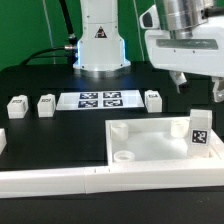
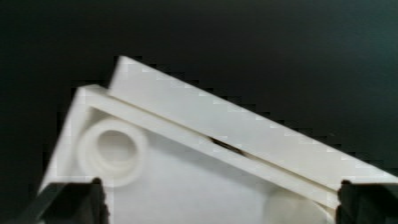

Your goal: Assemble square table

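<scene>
Behind the square table top, beside the L-shaped rail, leg posts and the marker board are shown by the exterior view alone. Its socket corner is seen, in the wrist view, beneath the gripper's spread, empty fingers.

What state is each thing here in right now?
Pincer: open, empty, over a corner of the top.
Top: lying flat, sockets up, one leg fitted.
Other legs: loose, lying on the table.
Marker board: lying flat.
Rail: lying beside the top.
</scene>
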`<state>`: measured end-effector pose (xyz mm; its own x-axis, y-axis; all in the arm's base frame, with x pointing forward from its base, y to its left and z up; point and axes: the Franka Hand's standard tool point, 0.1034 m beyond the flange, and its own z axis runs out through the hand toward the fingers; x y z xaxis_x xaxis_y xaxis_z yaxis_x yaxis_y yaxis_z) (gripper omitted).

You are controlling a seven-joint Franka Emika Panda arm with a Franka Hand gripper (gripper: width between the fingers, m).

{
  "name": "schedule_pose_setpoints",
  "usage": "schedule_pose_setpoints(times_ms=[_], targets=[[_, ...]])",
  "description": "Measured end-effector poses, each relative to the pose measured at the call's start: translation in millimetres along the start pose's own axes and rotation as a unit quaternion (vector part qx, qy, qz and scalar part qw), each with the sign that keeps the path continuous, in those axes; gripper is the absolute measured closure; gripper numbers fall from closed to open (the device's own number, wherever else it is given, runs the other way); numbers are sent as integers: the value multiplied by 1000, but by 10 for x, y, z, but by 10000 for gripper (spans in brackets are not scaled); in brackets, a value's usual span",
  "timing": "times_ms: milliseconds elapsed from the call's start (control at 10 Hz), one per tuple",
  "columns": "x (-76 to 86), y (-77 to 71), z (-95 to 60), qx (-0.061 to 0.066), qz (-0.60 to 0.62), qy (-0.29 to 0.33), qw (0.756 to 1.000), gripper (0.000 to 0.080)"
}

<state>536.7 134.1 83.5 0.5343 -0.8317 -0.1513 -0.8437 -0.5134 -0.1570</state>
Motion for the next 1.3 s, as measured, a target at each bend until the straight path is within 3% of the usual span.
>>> schedule_pose_setpoints(times_ms=[100, 800, 900, 1000, 1100, 1200, 1300], targets=[[-54, 142, 62, -11, -33, -2, 999, 150], [-16, 149, 66, -14, -263, -2, 965, 150], [-96, 311, 102, -32, -300, -18, 953, 150], [-186, 483, 105, -62, -321, -42, 944, 150], [-138, 583, 120, -70, -367, -43, 926, 150], [-59, 719, 168, -69, -419, -34, 905, 150], [-66, 737, 172, -73, -436, -38, 896, 150]])
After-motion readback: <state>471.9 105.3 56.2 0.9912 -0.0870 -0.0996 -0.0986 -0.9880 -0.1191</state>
